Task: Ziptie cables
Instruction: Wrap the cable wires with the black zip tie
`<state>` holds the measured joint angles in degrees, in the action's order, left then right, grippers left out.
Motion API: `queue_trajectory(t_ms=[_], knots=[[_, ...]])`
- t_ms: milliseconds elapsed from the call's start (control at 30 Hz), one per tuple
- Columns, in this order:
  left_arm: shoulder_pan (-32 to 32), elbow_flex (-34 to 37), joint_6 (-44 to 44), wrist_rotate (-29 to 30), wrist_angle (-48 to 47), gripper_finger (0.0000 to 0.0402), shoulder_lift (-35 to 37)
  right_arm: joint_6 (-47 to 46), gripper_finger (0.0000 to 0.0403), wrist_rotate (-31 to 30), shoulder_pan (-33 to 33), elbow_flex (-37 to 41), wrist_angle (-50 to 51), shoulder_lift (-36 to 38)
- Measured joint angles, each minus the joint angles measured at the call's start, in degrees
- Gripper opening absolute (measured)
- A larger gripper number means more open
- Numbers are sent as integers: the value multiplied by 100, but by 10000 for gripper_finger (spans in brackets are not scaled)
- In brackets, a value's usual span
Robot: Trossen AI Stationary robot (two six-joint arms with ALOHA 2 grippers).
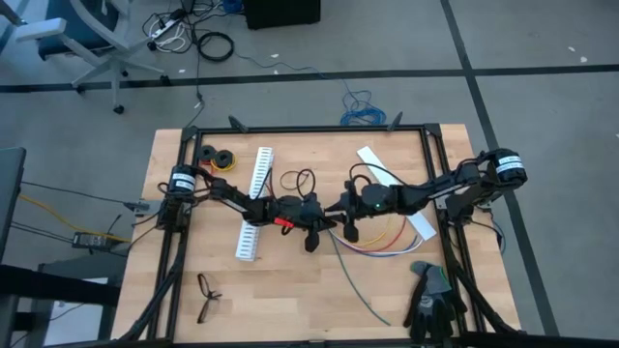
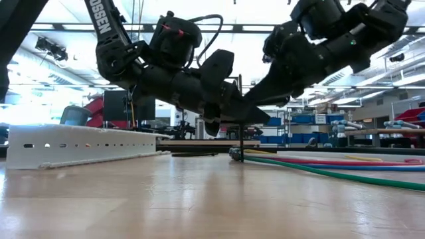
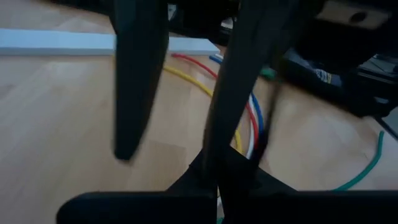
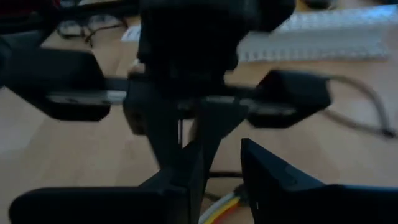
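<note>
While left jaws pinch ziptie, right part.

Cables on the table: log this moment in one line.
left hand shut | right hand beside it, partly open | cables on table, gathered at one end by the ziptie

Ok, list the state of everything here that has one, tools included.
left tool: shut, apparently pinching the ziptie.
right tool: open, close beside the left tool.
ziptie: upright, its foot at the cables' end.
cables: lying on the table, fanned out in curves.
slotted strip: lying flat.
eyeglasses: unfolded, lying flat.
gloves: heaped at the table's edge.
</note>
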<state>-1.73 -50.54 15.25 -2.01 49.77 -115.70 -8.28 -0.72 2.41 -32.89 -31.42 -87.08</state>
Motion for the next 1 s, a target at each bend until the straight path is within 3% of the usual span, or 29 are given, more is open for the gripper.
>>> queue_trajectory(t_ms=[100,433,633,1000], knots=[[14,0,-2,19,14,7,0,-107,89,306,0,-57,-8,-1],[23,0,-24,117,-37,7,0,-376,86,378,50,-54,-273,-85],[23,0,-22,130,-192,8,-7,-511,86,750,62,-54,-82,-189],[27,-2,-2,179,-308,8,0,-321,65,377,62,-50,-103,-171]])
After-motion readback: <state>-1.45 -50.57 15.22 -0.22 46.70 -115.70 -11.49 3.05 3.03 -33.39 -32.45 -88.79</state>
